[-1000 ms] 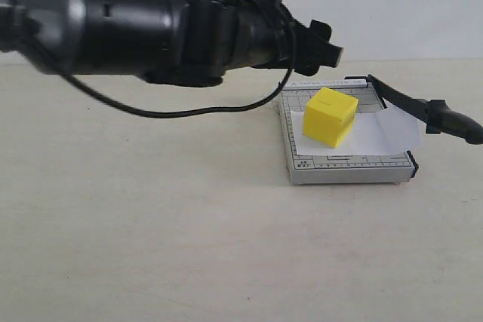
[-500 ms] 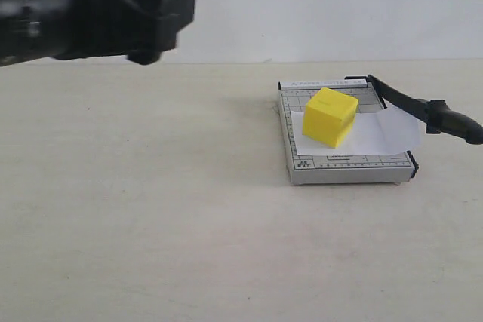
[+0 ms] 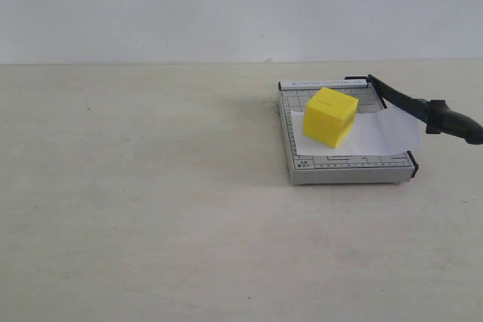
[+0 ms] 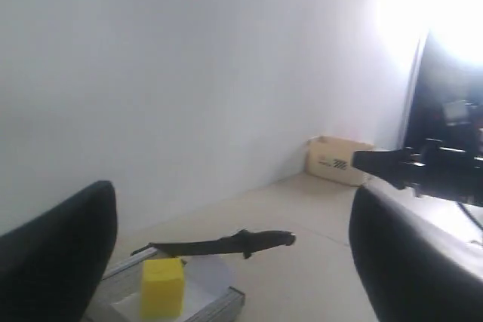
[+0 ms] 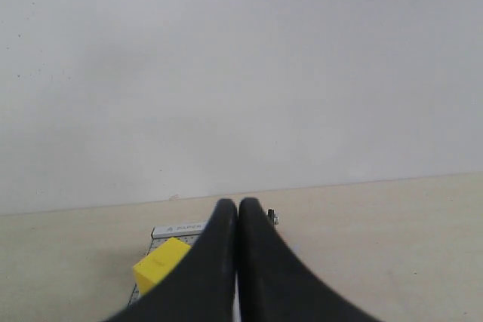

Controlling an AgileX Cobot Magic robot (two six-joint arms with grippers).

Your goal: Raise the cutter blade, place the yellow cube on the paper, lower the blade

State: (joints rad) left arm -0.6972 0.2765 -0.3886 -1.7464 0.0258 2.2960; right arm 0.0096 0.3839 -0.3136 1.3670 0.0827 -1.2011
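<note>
Currently, your left gripper (image 4: 230, 256): jaws spread wide apart, nothing between them.
Your right gripper (image 5: 238, 207): jaws pressed together tip to tip, holding nothing.
Yellow cube (image 3: 330, 117): it sits on the paper (image 3: 377, 135), toward the 10 o'clock part of the trimmer base (image 3: 347, 165) in the exterior view, with one upright edge turned to the camera.
Paper: it lies across the base, and its 3 o'clock edge curls up past the base's rim, under the blade.
Cutter blade (image 3: 404, 101): lifted off the base and hinged at the 1 o'clock corner. Its handle (image 3: 453, 120) overhangs at 3 o'clock, well apart from the cube.
Edges: you can see the base's 6 and 9 o'clock rims in full.
Room: you have bare table (image 3: 151, 209) from 6 through 9 to 11 o'clock of the trimmer. At 3 o'clock the handle reaches almost to the edge of the view.
</note>
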